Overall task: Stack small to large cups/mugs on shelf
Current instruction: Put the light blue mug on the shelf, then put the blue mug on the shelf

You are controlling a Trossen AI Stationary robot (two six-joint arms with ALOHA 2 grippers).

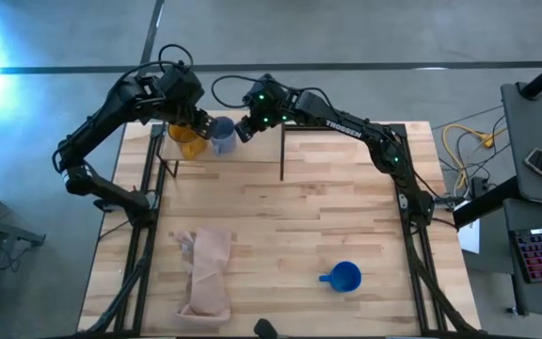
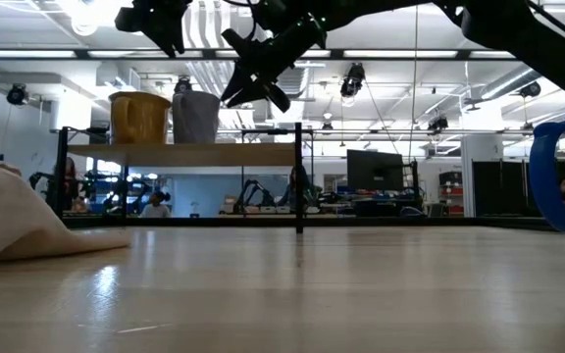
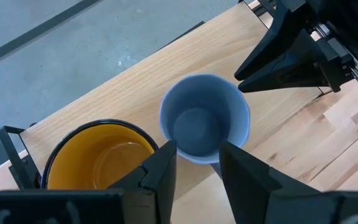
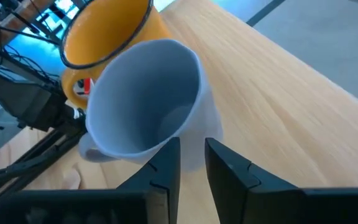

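The yellow-orange mug (image 1: 188, 141) and the pale grey-blue mug (image 1: 222, 135) stand upright side by side on the shelf board (image 2: 248, 154) at the table's far left. They also show in the low view, the yellow-orange mug (image 2: 137, 118) to the left of the grey-blue mug (image 2: 196, 118). My left gripper (image 3: 197, 171) is open above the two mugs. My right gripper (image 4: 192, 165) is slightly open, just above and to the right of the grey-blue mug's rim (image 4: 166, 93). The bright blue mug (image 1: 344, 277) stands on the tabletop near the front right.
A tan cloth (image 1: 205, 271) lies crumpled on the tabletop at the near left. The shelf's thin black posts (image 2: 299, 176) stand at its ends. The shelf board is bare to the right of the grey-blue mug (image 1: 260, 149).
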